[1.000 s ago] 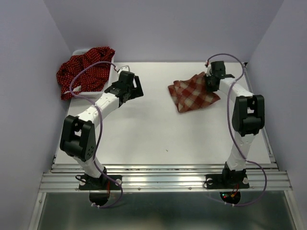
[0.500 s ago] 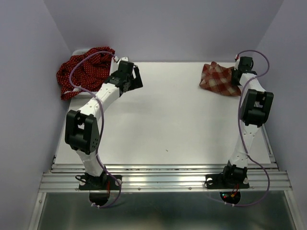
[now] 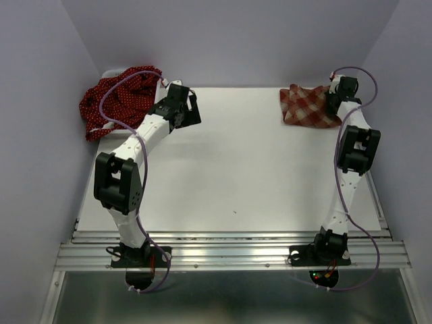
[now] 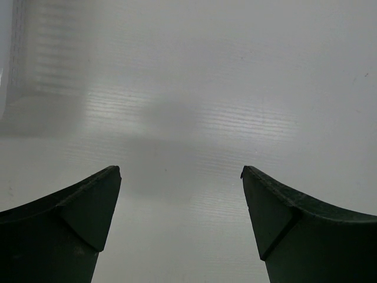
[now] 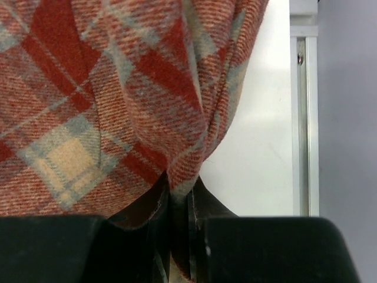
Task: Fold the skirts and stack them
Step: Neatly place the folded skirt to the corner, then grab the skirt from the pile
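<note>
The red-and-cream plaid skirt [image 3: 308, 106] lies at the table's far right corner. It fills the left part of the right wrist view [image 5: 118, 88]. My right gripper [image 3: 335, 94] is shut on the skirt's right edge [image 5: 179, 188]. The dark red dotted skirts [image 3: 116, 98] are heaped in and over the white basket [image 3: 128, 126] at the far left. My left gripper [image 3: 191, 115] is open and empty just right of that heap. Its wrist view shows only bare table between the spread fingertips [image 4: 100, 200].
The white table [image 3: 229, 175] spreads between the two arms. A metal rail [image 5: 304, 118] runs along its right edge, right beside the plaid skirt. Lilac walls close in on three sides.
My right gripper has dragged the plaid skirt from the middle right of the table to the far right corner. The left arm has shifted slightly toward the back.
</note>
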Robot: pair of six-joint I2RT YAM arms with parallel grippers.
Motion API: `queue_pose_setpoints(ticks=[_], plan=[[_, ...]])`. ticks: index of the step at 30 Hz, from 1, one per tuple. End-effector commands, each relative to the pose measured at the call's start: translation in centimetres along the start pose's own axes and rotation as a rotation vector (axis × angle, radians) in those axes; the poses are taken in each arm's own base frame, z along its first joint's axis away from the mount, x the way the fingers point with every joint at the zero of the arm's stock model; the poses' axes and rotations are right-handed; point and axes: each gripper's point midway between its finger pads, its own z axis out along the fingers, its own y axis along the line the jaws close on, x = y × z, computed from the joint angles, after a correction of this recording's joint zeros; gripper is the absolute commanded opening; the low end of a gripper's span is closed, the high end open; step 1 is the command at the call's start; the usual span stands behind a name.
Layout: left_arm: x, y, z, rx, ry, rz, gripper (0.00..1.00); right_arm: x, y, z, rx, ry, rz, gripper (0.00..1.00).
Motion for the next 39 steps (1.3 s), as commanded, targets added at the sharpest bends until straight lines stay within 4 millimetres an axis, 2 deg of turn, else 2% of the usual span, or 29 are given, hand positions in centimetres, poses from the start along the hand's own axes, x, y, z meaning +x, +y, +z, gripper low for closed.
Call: queue_pose_setpoints(ticks=[1,5,8,9,10,11,13,14,16,17,19,22,23,28,30,31,32,34,35,36,37,38,39], plan=[[-2.6,-0.4,-1.3,0.014,-0.050,0.001,0.95,-4.2,-1.7,0.2,0.012,-0.136,-0.008,0.03],[-3.0,-0.4,-1.6,0.010,-0.056,0.008,0.96,-4.7,-2.2,0.4,0.033,-0.160,-0.037,0.11],[-3.4,-0.4,-1.8,0.012,-0.067,0.008,0.96,-5.5,-2.6,0.3,0.048,-0.183,-0.042,0.21],[-3.4,-0.5,-1.8,0.014,-0.068,0.010,0.96,-5.8,-2.6,0.1,0.049,-0.189,-0.041,0.34],[-3.7,-0.6,-2.0,0.017,-0.074,0.011,0.96,-6.2,-2.7,-0.5,0.049,-0.196,-0.036,0.51],[-3.7,-0.5,-2.0,0.016,-0.075,0.012,0.96,-5.8,-2.5,-0.3,0.040,-0.189,-0.032,0.56],[-4.3,-0.4,-2.3,0.008,-0.095,0.013,0.96,-7.2,-2.4,-1.8,0.028,-0.220,-0.019,0.70],[-4.8,-0.2,-2.6,0.003,-0.108,0.017,0.96,-7.7,-2.3,-2.3,0.021,-0.233,-0.014,0.82],[-5.9,-0.3,-3.4,0.018,-0.138,0.017,0.96,-9.6,-2.6,-4.1,0.024,-0.274,0.013,0.90],[-6.7,-0.3,-4.2,0.024,-0.165,0.012,0.96,-10.3,-2.6,-4.7,0.019,-0.289,0.020,0.97],[-8.1,0.2,-5.0,0.016,-0.213,0.001,0.98,-12.0,-2.9,-6.7,0.025,-0.330,0.047,1.00],[-9.8,1.3,-6.5,0.007,-0.275,-0.029,0.99,-13.5,-3.3,-8.8,0.037,-0.364,0.085,1.00],[-10.3,1.6,-7.1,0.010,-0.293,-0.038,0.99,-14.2,-3.4,-10.1,0.036,-0.383,0.091,1.00],[-11.2,3.9,-8.1,-0.014,-0.336,-0.072,0.99,-15.4,-2.4,-14.4,-0.030,-0.427,0.138,1.00],[-12.2,5.4,-8.4,-0.039,-0.362,-0.090,0.99,-15.4,-0.3,-16.7,-0.049,-0.435,0.135,1.00],[-12.6,5.9,-8.6,-0.047,-0.375,-0.100,0.99,-15.5,2.2,-17.5,-0.073,-0.441,0.096,1.00],[-13.1,6.6,-8.6,-0.058,-0.384,-0.107,0.99,-15.7,3.4,-18.3,-0.072,-0.461,0.075,1.00],[-14.8,8.5,-8.7,-0.080,-0.416,-0.130,0.99,-14.2,5.4,-20.2,-0.032,-0.459,0.056,1.00],[-15.5,9.0,-8.7,-0.083,-0.426,-0.132,0.99,-14.5,8.0,-21.2,-0.067,-0.490,0.046,1.00],[-15.8,9.6,-7.9,-0.085,-0.419,-0.132,0.99,-13.9,9.2,-21.7,-0.092,-0.490,0.053,1.00],[-17.2,10.4,-8.0,-0.071,-0.437,-0.129,0.99,-12.6,10.6,-22.4,-0.137,-0.477,0.077,1.00],[-17.3,10.9,-6.6,-0.075,-0.418,-0.124,0.99,-12.4,13.0,-23.2,-0.219,-0.492,0.077,1.00],[-17.9,11.1,-6.1,-0.066,-0.417,-0.121,0.99,-11.9,14.1,-23.6,-0.257,-0.492,0.086,1.00]])
